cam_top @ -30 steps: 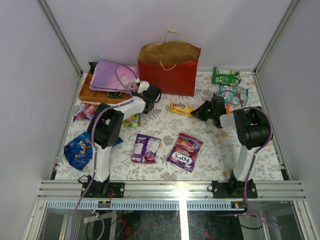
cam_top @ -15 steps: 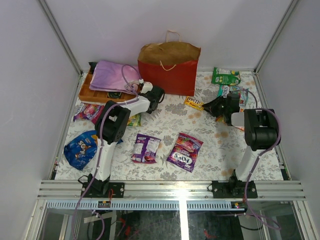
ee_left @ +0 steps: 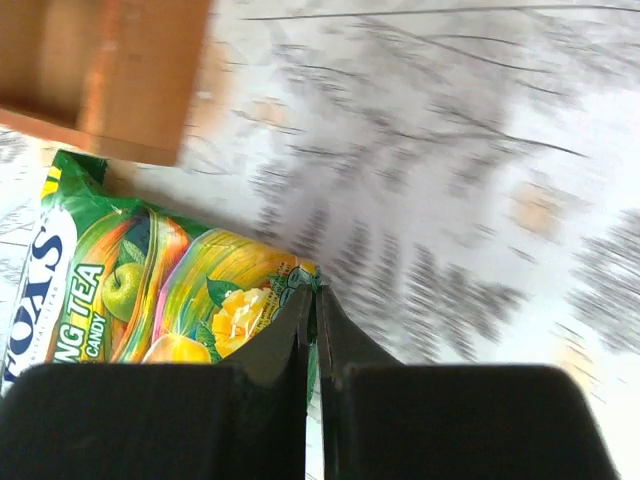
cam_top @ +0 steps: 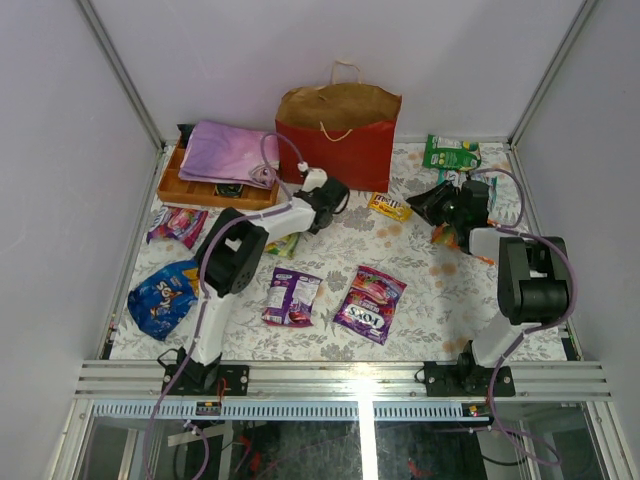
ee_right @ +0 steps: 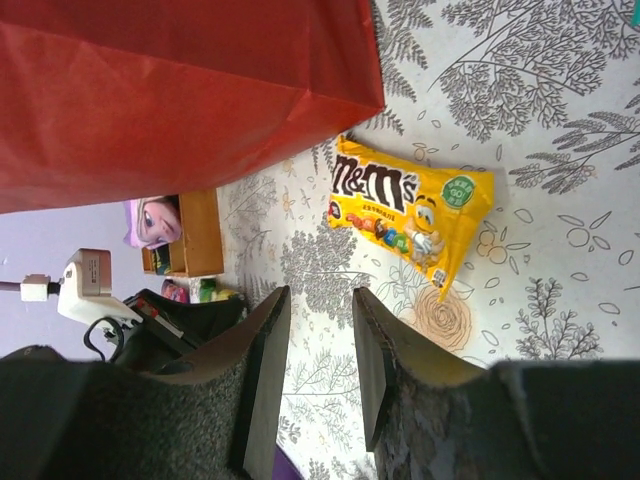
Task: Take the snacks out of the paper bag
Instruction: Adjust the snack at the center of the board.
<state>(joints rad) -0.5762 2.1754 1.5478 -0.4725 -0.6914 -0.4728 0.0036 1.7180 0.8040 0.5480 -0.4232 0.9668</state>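
Clenches left gripper (ee_left: 311,292) at corner of green pack (ee_left: 150,290), grip unclear; holds right gripper (ee_right: 320,295) parted, empty, near yellow pack (ee_right: 412,205) lying on table (ee_right: 560,200) just beside bag (ee_right: 180,90).

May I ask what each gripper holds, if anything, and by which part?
Right gripper: open, nothing held. Left gripper: shut at the corner of the green glossy tea-candy packet; a pinch cannot be told.

Pink-purple folded cloth (cam_top: 228,150) atop orange wooden tray (cam_top: 181,186); both at floral-patterned table's (cam_top: 440,290) far-left corner
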